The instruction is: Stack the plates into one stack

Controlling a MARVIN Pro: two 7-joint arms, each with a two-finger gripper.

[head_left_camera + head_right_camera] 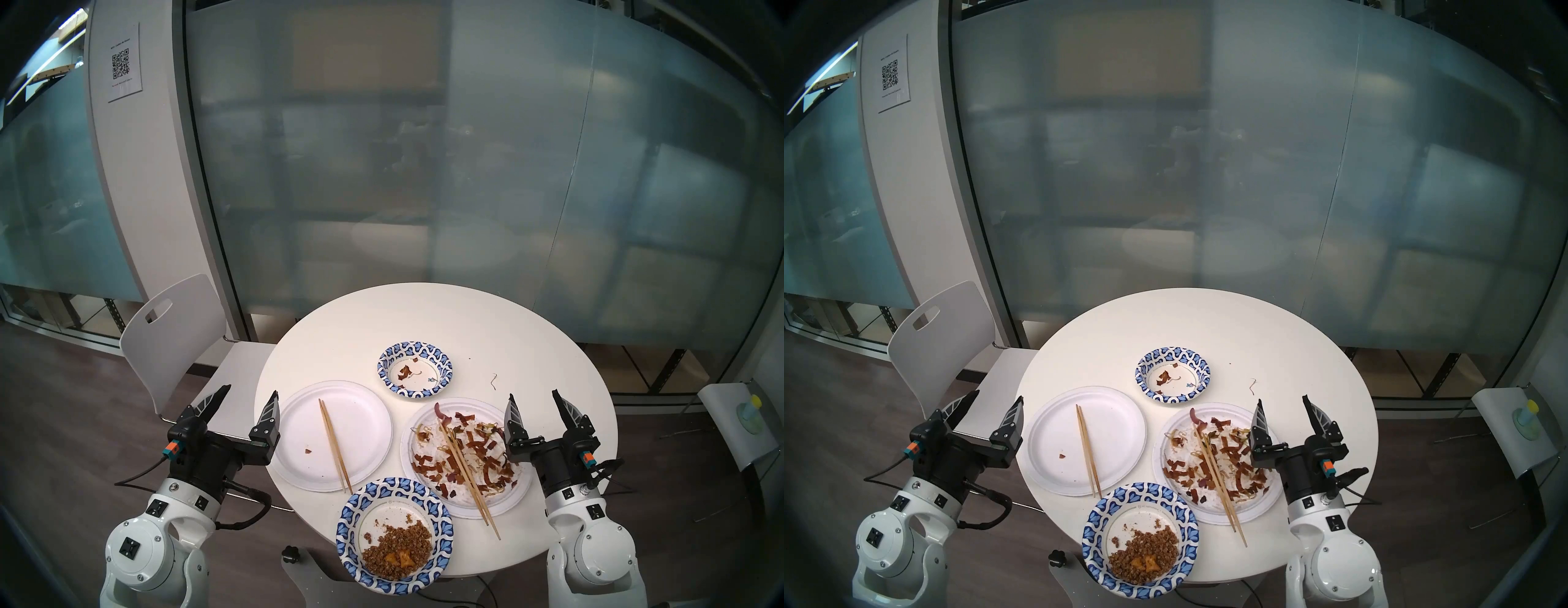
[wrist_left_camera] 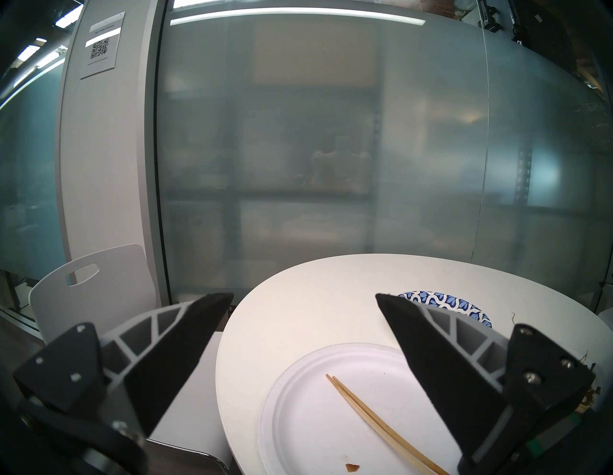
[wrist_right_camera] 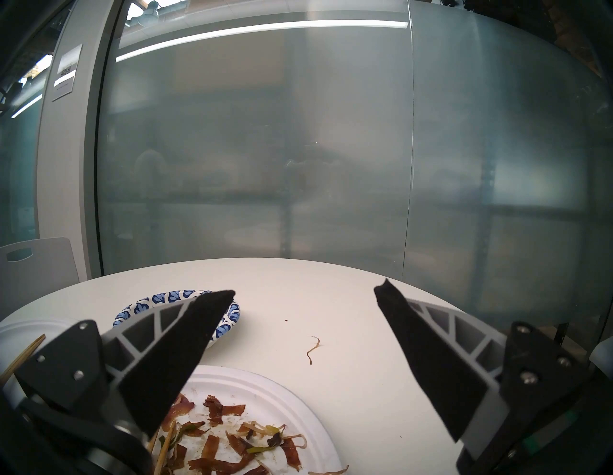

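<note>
Head stereo left view: four plates lie apart on the round white desk (image 1: 339,339), unstacked. Clean white plate (image 1: 297,433) at left carries chopsticks (image 1: 335,446). White plate (image 1: 424,471) at right holds food scraps and chopsticks. Far patterned plate (image 1: 415,369) has few scraps; near patterned plate (image 1: 394,530) holds mince. Left hand (image 1: 249,392) and right hand (image 1: 534,395) both stand wide open, empty, flanking the plates.

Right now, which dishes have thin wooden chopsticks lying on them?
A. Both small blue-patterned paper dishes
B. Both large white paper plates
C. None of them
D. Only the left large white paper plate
B: one pair of thin wooden chopsticks lies on the left large white paper plate, another pair on the food-strewn right large white paper plate.
</note>
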